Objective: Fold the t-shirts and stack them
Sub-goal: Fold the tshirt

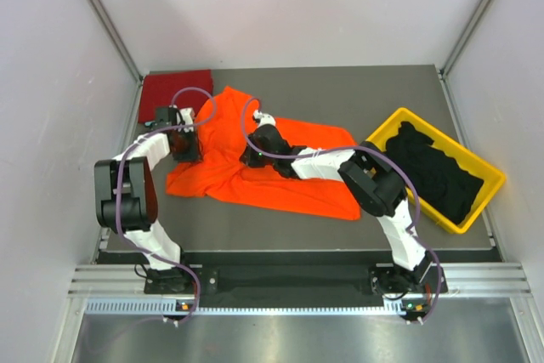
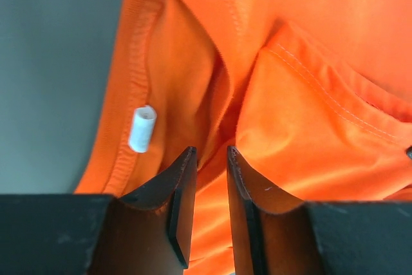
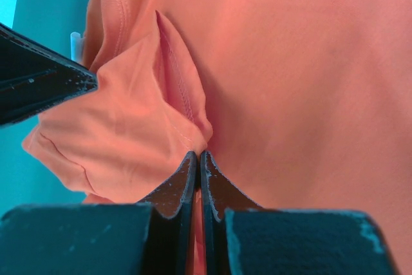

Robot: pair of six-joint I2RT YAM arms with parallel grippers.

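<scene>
We see the top view bright and evenly lit, with only soft shadows on the table (image 1: 280, 231). In our right wrist view a colour cast turns the orange t-shirt (image 3: 302, 82) salmon pink.

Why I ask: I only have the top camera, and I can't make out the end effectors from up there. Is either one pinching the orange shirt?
Observer: Yes. The right wrist camera shows the right end effector shut on a stitched fold of the orange shirt.
Operator: And the left one?
Observer: Its wrist camera shows the left end effector with a narrow gap and orange cloth in it. I cannot tell whether it is clamped.
Operator: Which part of the shirt is it at?
Observer: It is right beside the ribbed collar, where a small white rolled label sits.
</scene>
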